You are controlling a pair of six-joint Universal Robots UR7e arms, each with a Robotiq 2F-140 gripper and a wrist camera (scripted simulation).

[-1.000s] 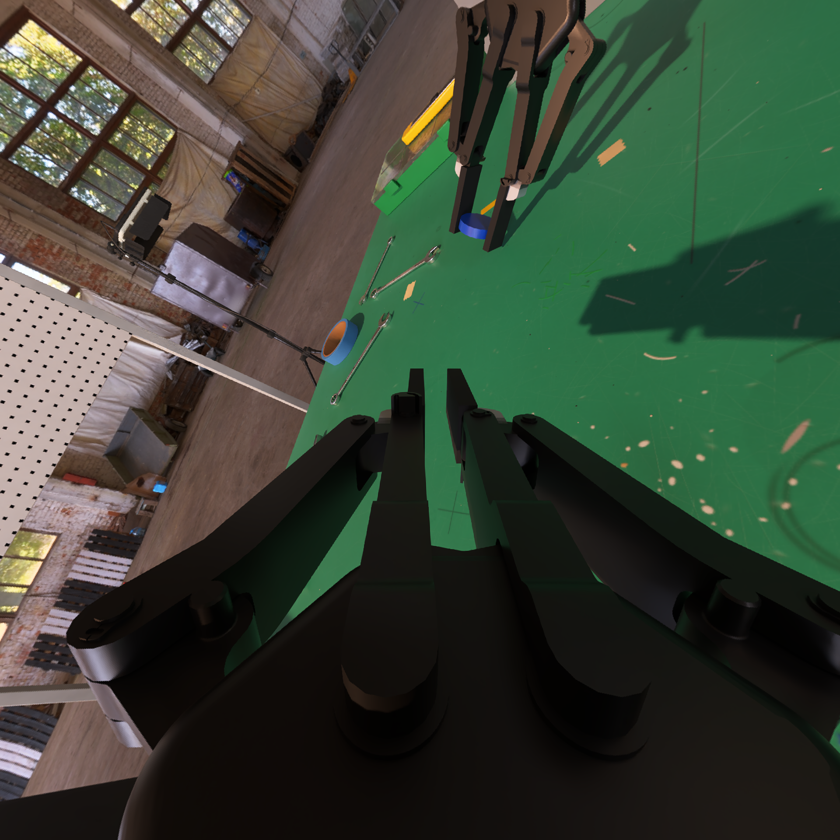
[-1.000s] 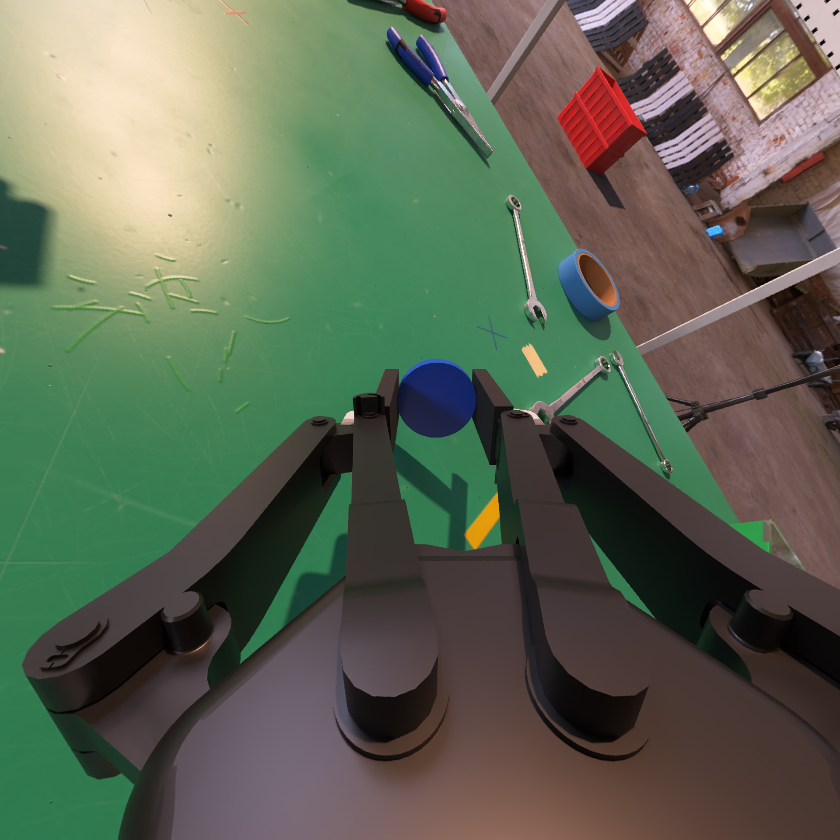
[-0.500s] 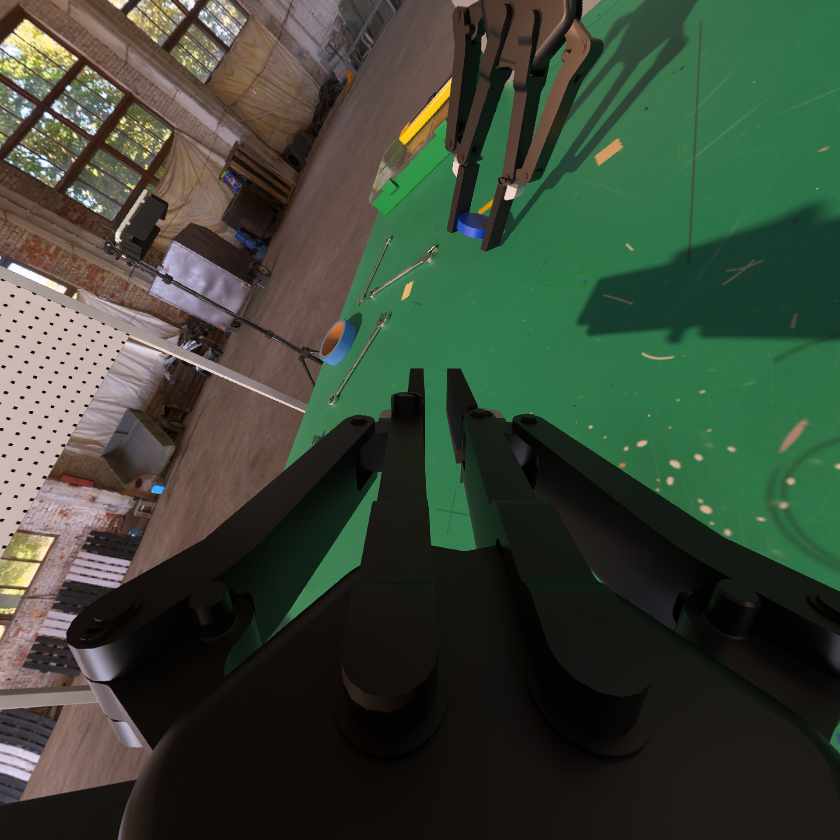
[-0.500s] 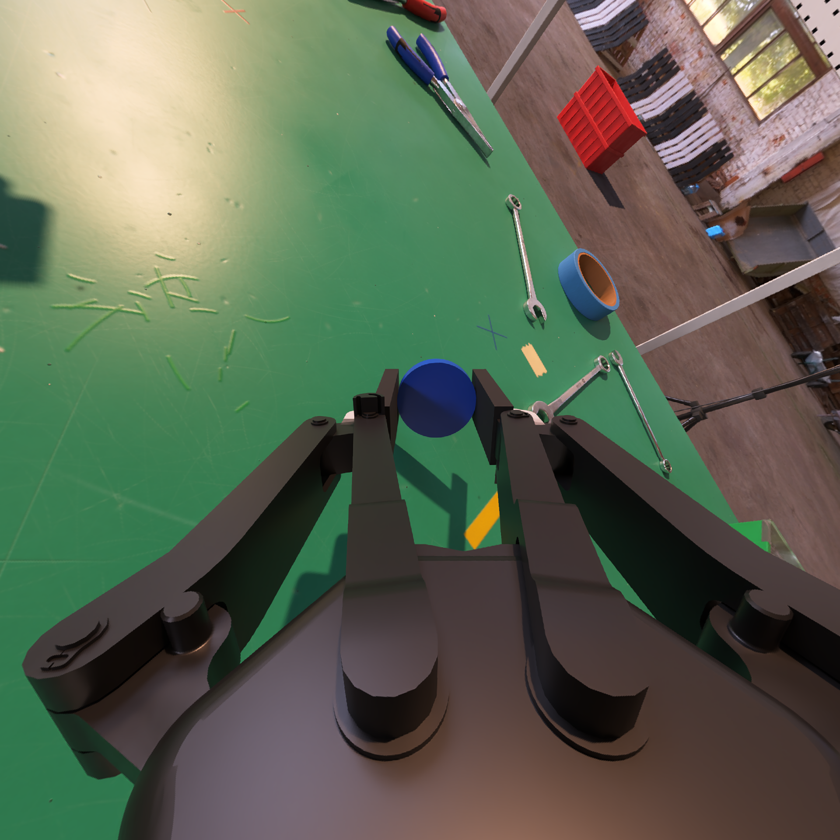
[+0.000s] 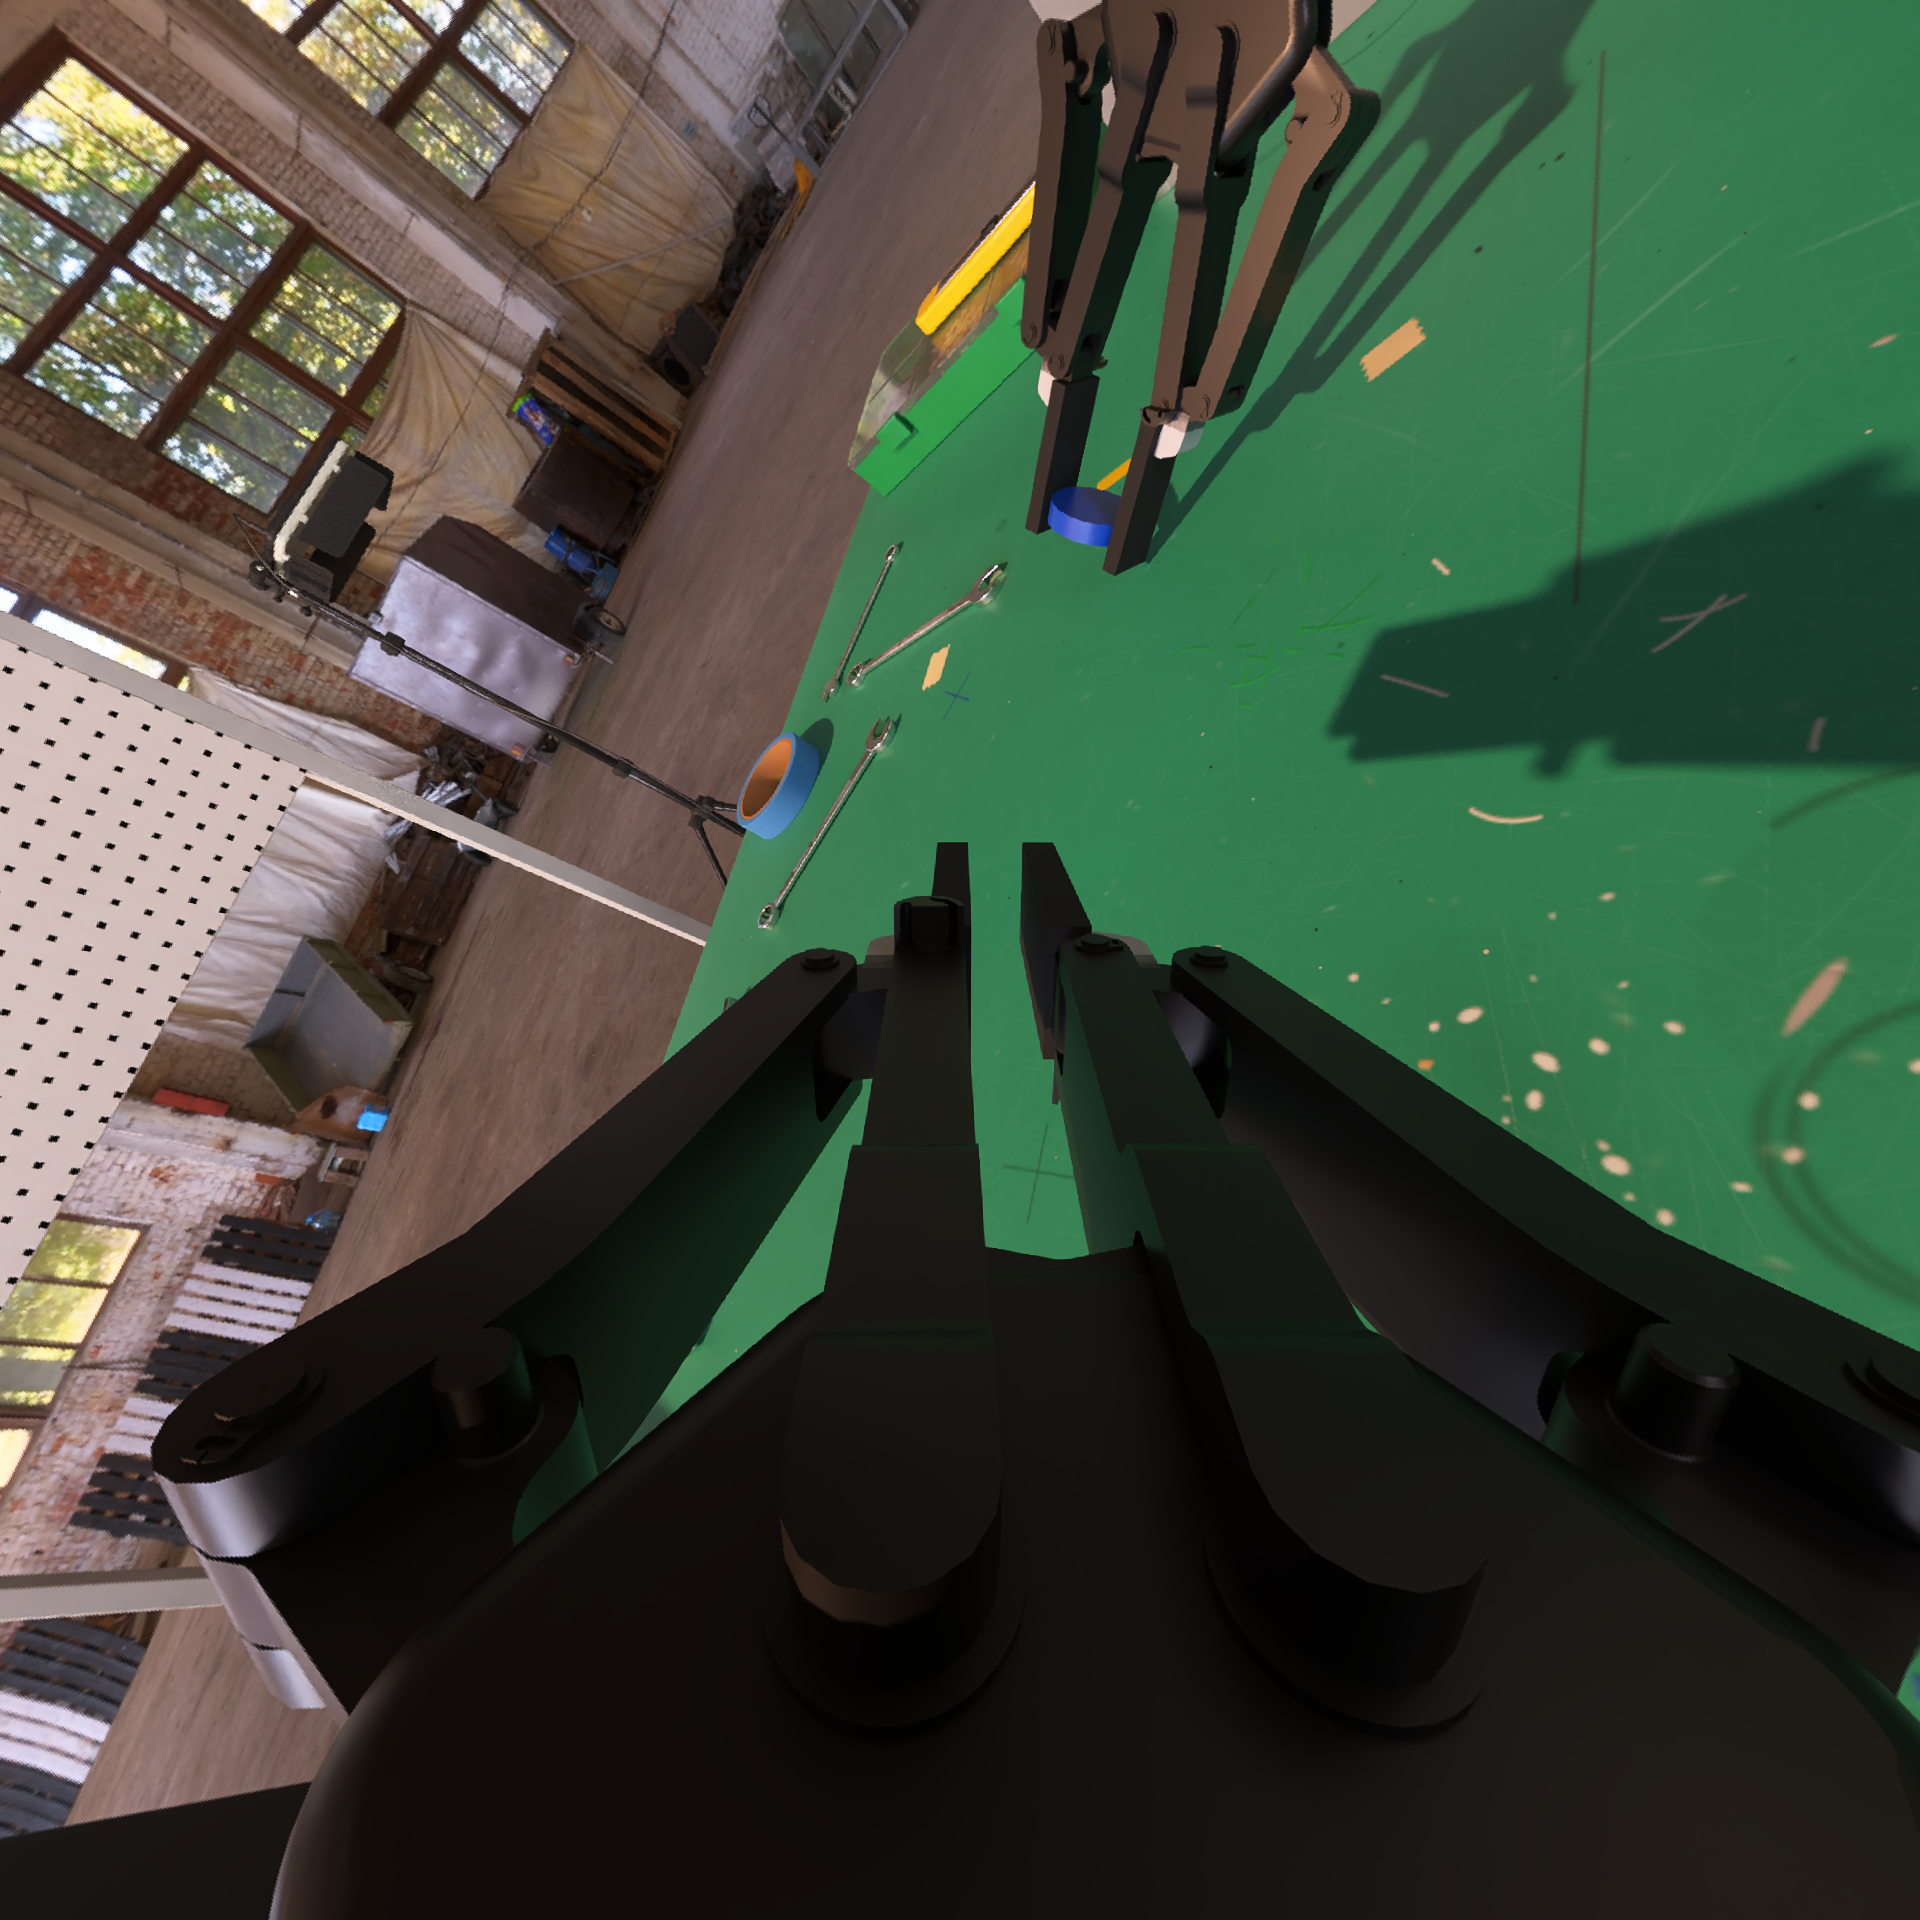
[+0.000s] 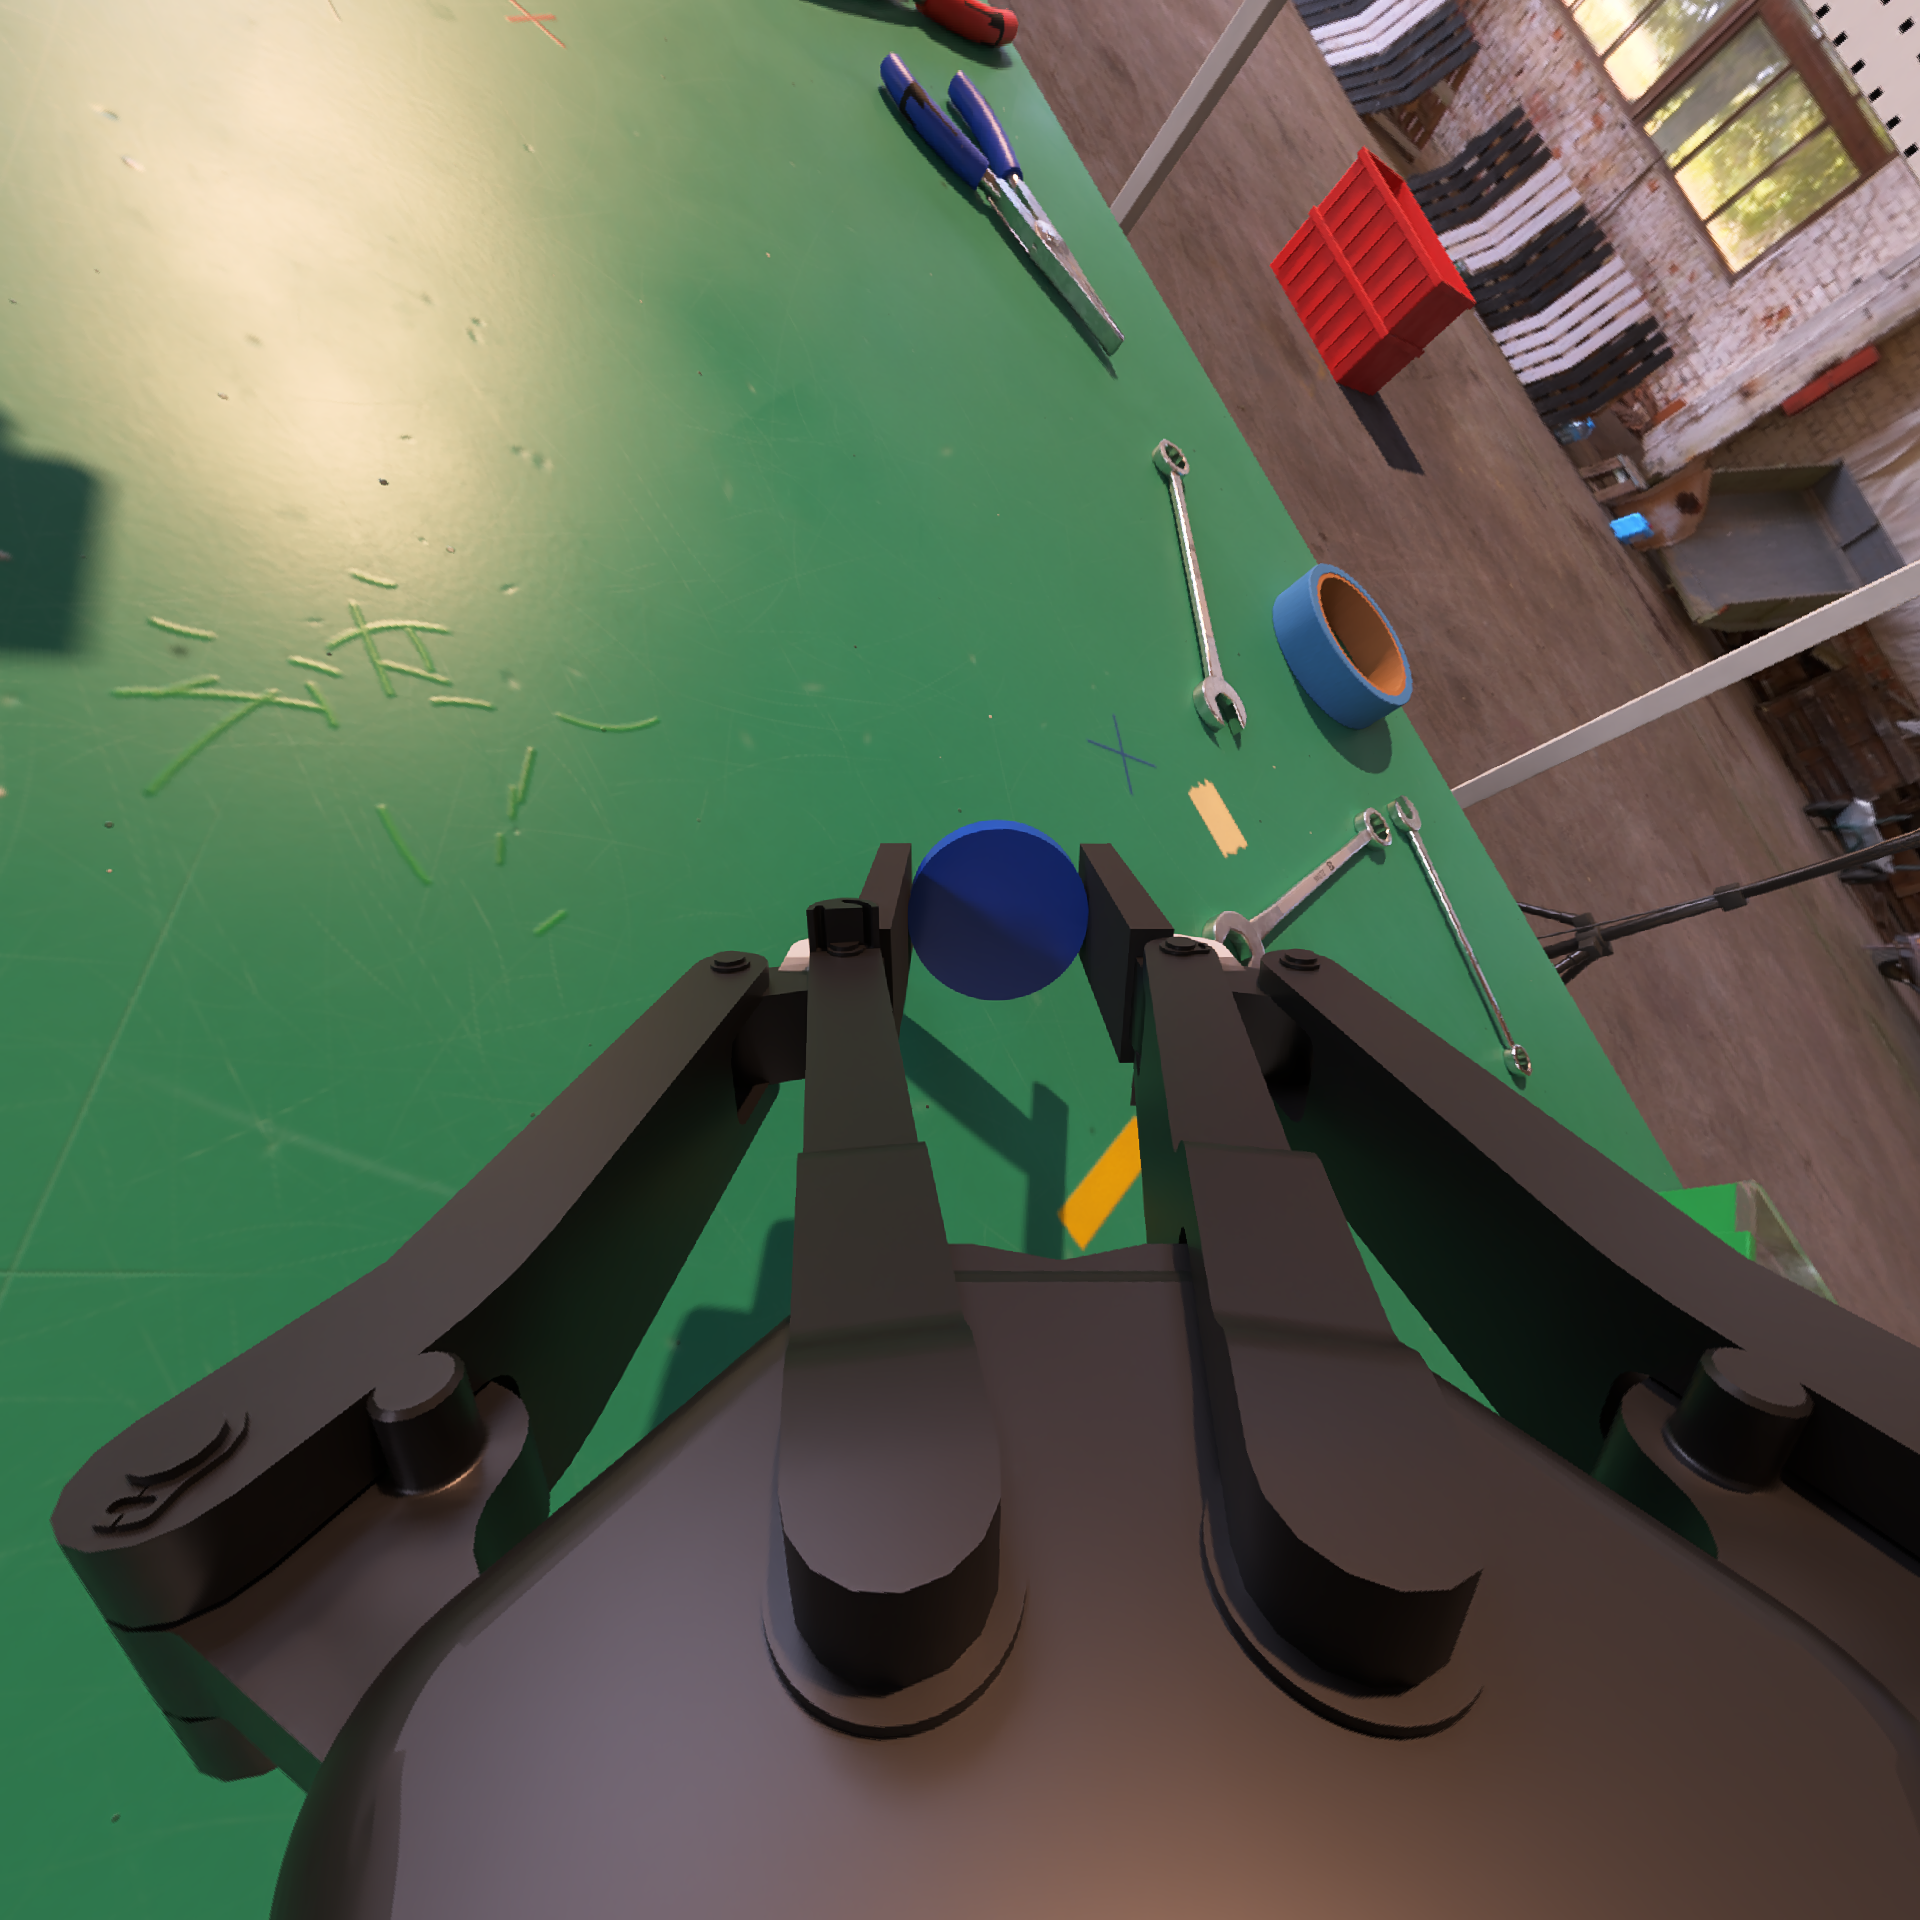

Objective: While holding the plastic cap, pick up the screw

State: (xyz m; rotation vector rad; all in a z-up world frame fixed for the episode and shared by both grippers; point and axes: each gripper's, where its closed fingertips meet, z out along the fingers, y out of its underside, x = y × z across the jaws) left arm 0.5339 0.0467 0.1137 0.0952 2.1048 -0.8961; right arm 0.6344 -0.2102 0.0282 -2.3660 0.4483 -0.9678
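My right gripper (image 6: 995,883) is shut on the round blue plastic cap (image 6: 995,909) and holds it flat between its fingertips, low over the green table (image 6: 623,416). It also shows far off in the left wrist view (image 5: 1086,540), still holding the cap (image 5: 1078,516). My left gripper (image 5: 992,868) hovers over the table near its edge. Its jaws stand almost together with a thin slit between them, and nothing shows in the slit. I see no screw in either view.
Three wrenches lie by the table edge (image 6: 1195,582) (image 6: 1299,883) (image 6: 1460,935), beside a blue tape roll (image 6: 1340,644). Blue-handled pliers (image 6: 997,197) lie farther off. A green and yellow block (image 5: 945,374) sits behind the right gripper. A red crate (image 6: 1366,270) stands on the floor.
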